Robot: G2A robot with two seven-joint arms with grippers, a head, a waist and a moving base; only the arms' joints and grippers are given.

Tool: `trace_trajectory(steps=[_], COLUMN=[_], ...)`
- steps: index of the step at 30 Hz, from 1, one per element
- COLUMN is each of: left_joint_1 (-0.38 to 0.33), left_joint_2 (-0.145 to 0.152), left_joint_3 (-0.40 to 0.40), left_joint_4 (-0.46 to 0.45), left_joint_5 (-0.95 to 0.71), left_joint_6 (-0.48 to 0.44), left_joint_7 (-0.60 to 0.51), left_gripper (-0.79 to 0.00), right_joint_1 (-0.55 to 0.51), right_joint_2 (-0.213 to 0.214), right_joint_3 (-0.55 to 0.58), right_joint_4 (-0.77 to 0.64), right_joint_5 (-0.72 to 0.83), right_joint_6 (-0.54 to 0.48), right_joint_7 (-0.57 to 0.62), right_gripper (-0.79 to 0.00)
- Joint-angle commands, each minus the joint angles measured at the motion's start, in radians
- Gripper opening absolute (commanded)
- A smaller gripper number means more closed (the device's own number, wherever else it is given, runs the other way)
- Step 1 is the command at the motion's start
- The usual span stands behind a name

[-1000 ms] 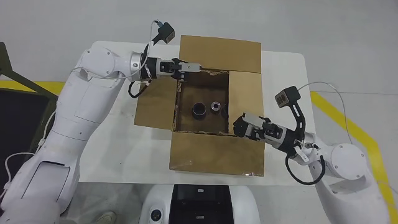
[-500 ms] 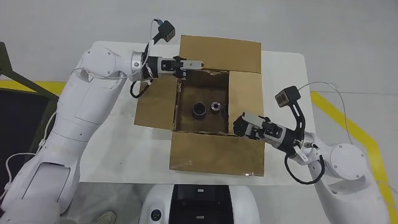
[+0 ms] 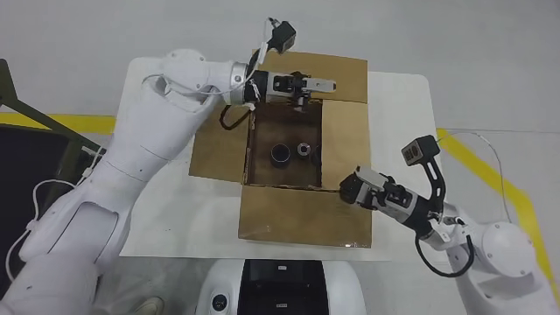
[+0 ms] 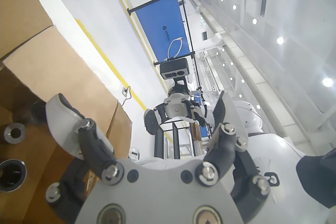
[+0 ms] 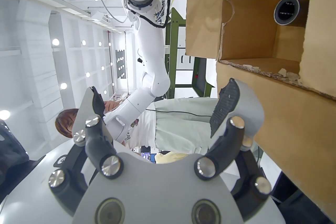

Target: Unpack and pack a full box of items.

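An open cardboard box (image 3: 346, 131) stands mid-table with its flaps spread out. On its floor are a dark hollow cylinder (image 3: 281, 154) and a smaller metal ring piece (image 3: 303, 150). My left gripper (image 3: 320, 83) is open and holds nothing. It hovers over the box's far edge, by the far flap. In the left wrist view the left gripper (image 4: 143, 109) has the metal piece (image 4: 13, 133) and the dark cylinder (image 4: 11, 172) below it. My right gripper (image 3: 350, 185) is open and holds nothing, just off the box's near right corner. The right wrist view shows the right gripper (image 5: 161, 104) beside the box wall (image 5: 275, 109), with the dark cylinder (image 5: 287, 11) inside.
The white table (image 3: 398, 96) has bare strips left and right of the flaps. A dark green cart (image 3: 7, 87) stands past the table's left side. Yellow floor tape (image 3: 490, 175) runs at the right.
My left arm swung right from the box's far left corner to over the far edge. My right gripper drew back slightly from the box's near right corner.
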Motion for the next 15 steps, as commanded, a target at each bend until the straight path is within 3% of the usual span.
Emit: trace_trajectory(steps=[1, 7, 15], left_joint_1=[-0.015, -0.029, -0.021], left_joint_2=[-0.017, -0.060, -0.097], left_joint_3=[0.044, 0.123, 0.176], left_joint_4=[0.026, 0.116, 0.224], left_joint_5=[0.021, 0.078, 0.112], left_joint_6=[-0.011, -0.038, -0.056], left_joint_7=[0.024, 0.120, 0.148], left_gripper=[0.000, 0.000, 0.000], right_joint_1=[-0.019, -0.064, -0.067], right_joint_2=[0.001, 0.004, 0.009], right_joint_3=[0.005, 0.005, -0.047], right_joint_4=[-0.011, -0.040, -0.046], right_joint_5=[-0.005, -0.025, -0.076], right_joint_6=[-0.003, -0.007, 0.015], right_joint_7=[-0.004, -0.014, 0.010], right_gripper=[0.000, 0.000, 0.000])
